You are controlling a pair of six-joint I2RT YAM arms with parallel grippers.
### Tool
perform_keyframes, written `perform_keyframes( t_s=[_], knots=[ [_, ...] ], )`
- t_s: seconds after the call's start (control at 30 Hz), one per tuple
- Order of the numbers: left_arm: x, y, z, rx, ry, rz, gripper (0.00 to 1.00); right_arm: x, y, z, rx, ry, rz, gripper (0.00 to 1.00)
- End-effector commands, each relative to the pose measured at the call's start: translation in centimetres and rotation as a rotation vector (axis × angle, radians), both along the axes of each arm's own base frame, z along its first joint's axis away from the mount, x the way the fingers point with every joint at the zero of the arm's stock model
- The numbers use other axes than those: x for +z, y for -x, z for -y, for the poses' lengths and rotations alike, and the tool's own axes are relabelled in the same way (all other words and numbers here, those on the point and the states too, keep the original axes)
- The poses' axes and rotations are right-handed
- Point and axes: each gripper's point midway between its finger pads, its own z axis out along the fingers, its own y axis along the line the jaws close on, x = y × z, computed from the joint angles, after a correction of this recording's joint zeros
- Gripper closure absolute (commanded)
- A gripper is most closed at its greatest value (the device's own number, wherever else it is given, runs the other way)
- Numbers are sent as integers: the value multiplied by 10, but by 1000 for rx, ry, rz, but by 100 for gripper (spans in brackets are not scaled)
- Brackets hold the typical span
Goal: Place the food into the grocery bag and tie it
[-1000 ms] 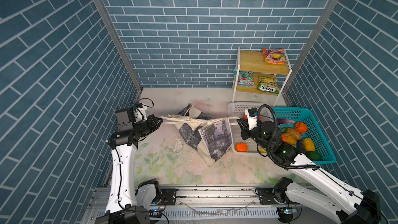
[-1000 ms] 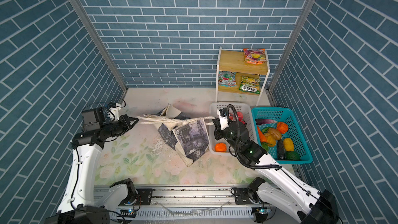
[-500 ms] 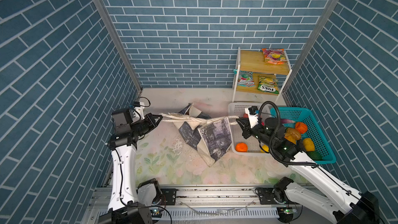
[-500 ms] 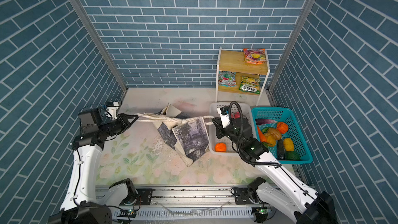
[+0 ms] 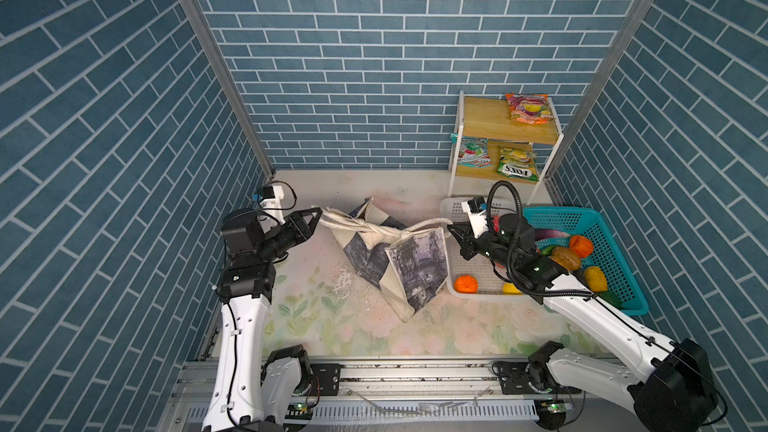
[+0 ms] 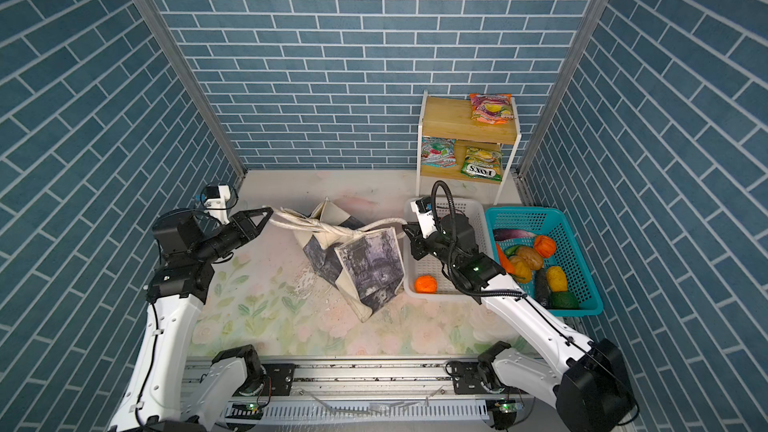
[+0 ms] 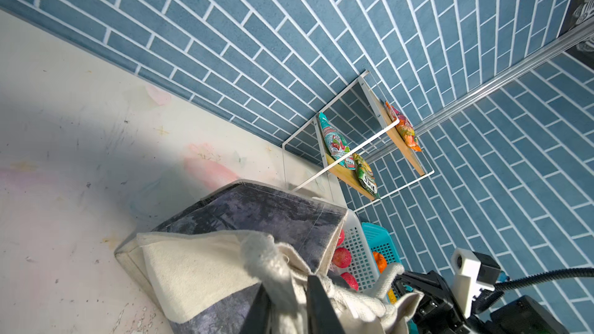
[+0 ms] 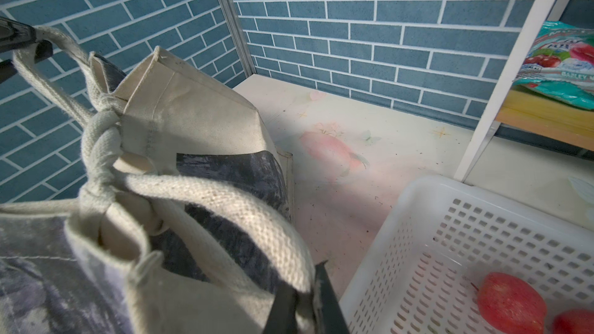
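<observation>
Canvas tote (image 5: pixel 415 268) slumped beside the white basket (image 5: pixel 476 265), its strap handles (image 5: pixel 365 226) knotted; left gripper (image 5: pixel 319 211) and right gripper (image 5: pixel 450 227) each pinch a handle end on opposite sides, apparently to cinch the knot.

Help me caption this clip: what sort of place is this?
Likely a mock grocery corner staged for robot trials: blue brick-print wall panels, a small wooden shelf rack holding snack packets, and a teal basket of toy produce.
</observation>
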Motion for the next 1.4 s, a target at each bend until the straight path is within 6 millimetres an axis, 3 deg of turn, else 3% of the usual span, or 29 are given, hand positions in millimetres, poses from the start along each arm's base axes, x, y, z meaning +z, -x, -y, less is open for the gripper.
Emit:
perform_keyframes(
  t_s=[0.0, 0.27, 0.43, 0.53, 0.73, 0.8, 0.9, 1.1, 1.27, 1.37],
  knots=[
    [6, -4, 5, -10, 21, 39, 75, 21, -2, -11, 48, -19, 62, 82],
    [3, -7, 15, -40, 22, 28, 63, 20, -10, -19, 58, -22, 53, 62],
    [-1, -10, 19, -50, 25, 19, 75, 19, -19, -22, 44, -11, 55, 62],
    [1, -12, 21, -56, 32, 27, 85, 17, -25, -21, 22, 5, 62, 70],
    [13, -16, 18, -41, 18, 49, 98, 24, -39, -7, -85, 10, 108, 100],
    [16, -19, 12, -6, -22, 48, 100, 27, -47, 6, -173, 7, 129, 100],
    [15, -24, -2, 62, -135, 27, 100, 33, -56, 30, -307, 13, 159, 100],
    [6, -31, -64, 339, -360, -67, 100, 32, -65, 87, -595, 49, 171, 100],
    [-7, -21, -121, 550, -389, -159, 100, 19, -60, 139, -809, 54, 138, 100],
    [-17, -12, -142, 616, -403, -212, 100, 13, -57, 154, -856, 55, 120, 100]
  ],
)
